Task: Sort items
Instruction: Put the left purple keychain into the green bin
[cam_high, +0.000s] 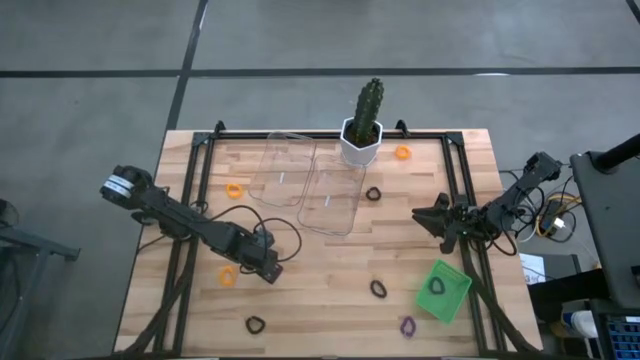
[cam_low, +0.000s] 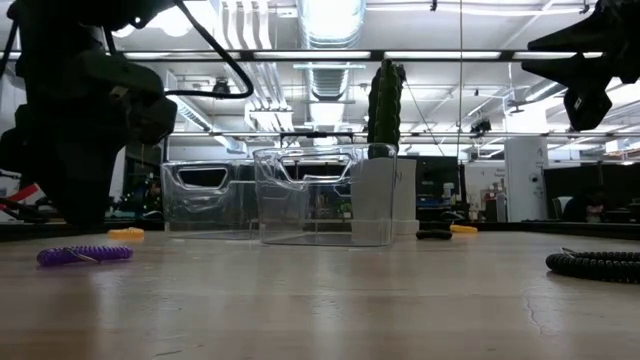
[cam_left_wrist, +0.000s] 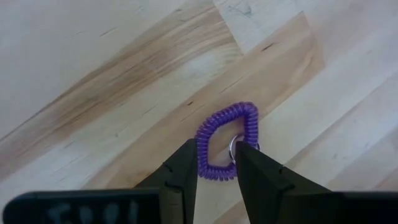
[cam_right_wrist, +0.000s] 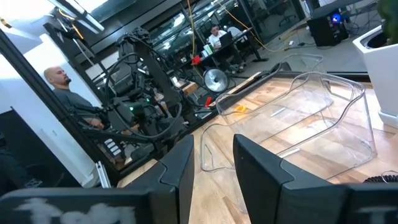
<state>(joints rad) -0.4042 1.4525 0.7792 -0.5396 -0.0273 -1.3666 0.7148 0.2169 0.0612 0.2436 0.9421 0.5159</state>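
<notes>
A purple coiled loop with a small metal ring lies flat on the wooden table; it also shows in the low view. My left gripper is open above it, slanting down, with one finger on each side of the loop's near end. In the high view this gripper hides the loop. Other items lie loose: orange loops, black loops and another purple loop. My right gripper waits open and level at the table's right. My left gripper comes at the purple loop from above, slanting down, and its fingers straddle the loop's near end. The loop lies flat on the table. I cannot tell whether the fingers touch it.
Two clear plastic trays stand at the far middle, beside a cactus in a white pot. A green square tray with a black loop in it sits near the front right. A person shows beyond the table.
</notes>
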